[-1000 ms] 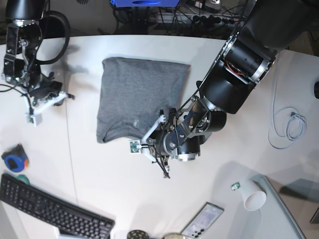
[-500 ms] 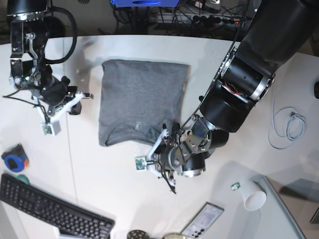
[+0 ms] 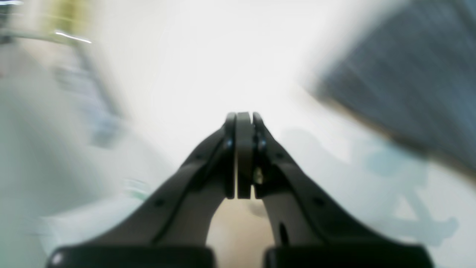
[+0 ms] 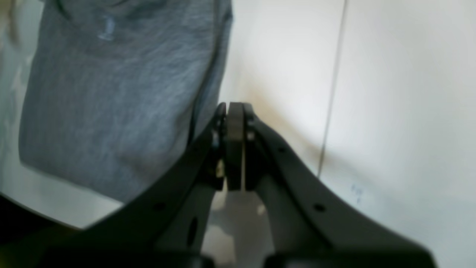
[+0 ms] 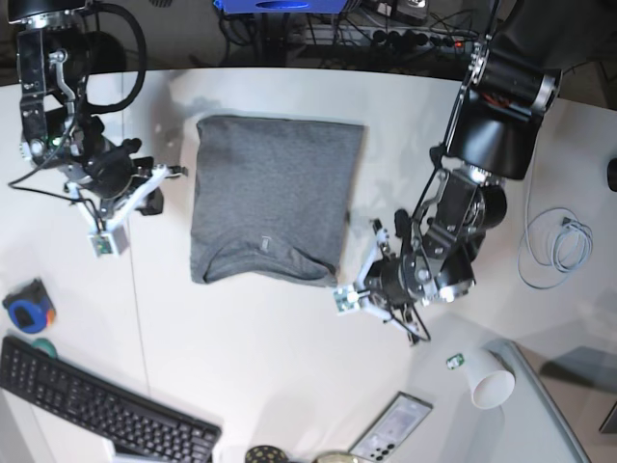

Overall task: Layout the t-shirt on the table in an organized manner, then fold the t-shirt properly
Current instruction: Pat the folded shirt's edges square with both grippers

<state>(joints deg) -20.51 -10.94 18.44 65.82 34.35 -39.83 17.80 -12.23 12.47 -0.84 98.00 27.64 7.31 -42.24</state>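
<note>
Base view shows the t-shirt [image 5: 270,201], soft, light and limp, folded flat mid-table [image 5: 251,367]; both the left pincer [image 5: 345,299] at 4 o'clock and right pincer [image 5: 101,241] at 9 o'clock are pressed together, empty; judged best pinched at corners.

robotics lab, white table [image 5: 289,376], keyboard [image 5: 96,410], power strip [image 5: 386,39], loose cable [image 5: 554,246]

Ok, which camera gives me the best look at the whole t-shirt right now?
The base view: the t-shirt lies fully in frame, folded into a rectangle on the table, between both arms. The right wrist view shows only one part of it with the pale label, slightly blurred. The left wrist view catches just a blurred grey corner.
</note>
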